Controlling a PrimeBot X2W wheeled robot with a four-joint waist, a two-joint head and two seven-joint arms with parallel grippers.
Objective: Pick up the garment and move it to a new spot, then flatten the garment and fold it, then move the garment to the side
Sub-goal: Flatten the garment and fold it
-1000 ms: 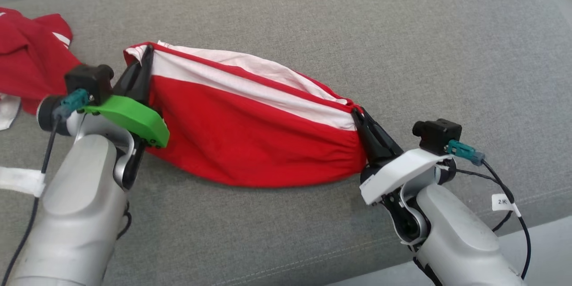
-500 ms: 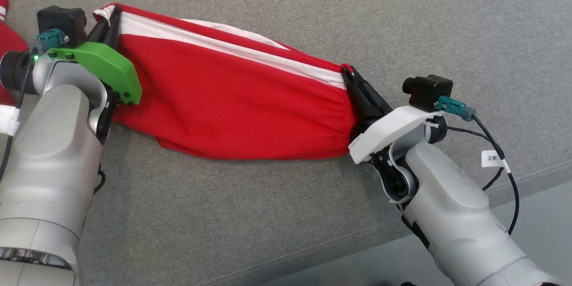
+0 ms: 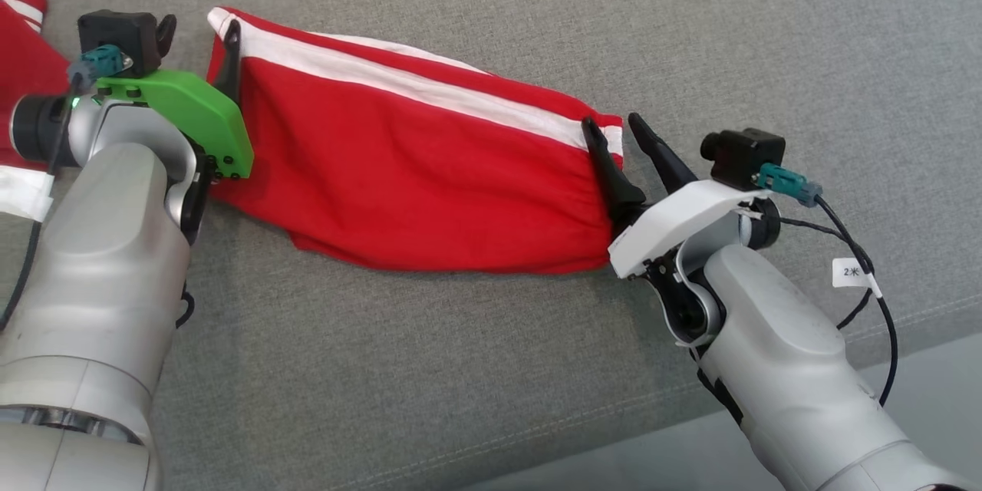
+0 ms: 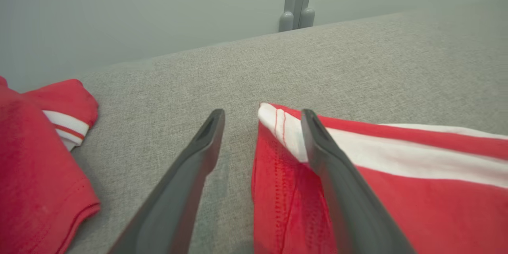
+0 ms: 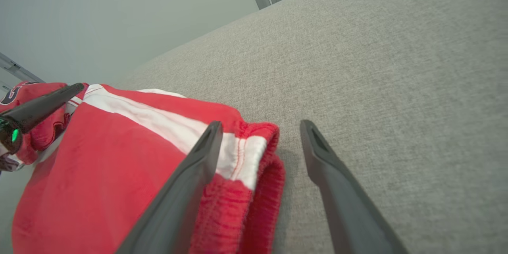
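Both tools had just let go: my left tool (image 3: 198, 34) and right tool (image 3: 611, 121) stood wide at either end of the garment (image 3: 430, 169), which lay stretched on the grey cushion (image 3: 460, 368). I judged the relocation finished, with flattening next.

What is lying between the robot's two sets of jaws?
The red garment with a white stripe, spread on the grey cushion; the head view shows it.

Silver forearms (image 3: 775, 353), dark tapered fingers (image 3: 606, 169)
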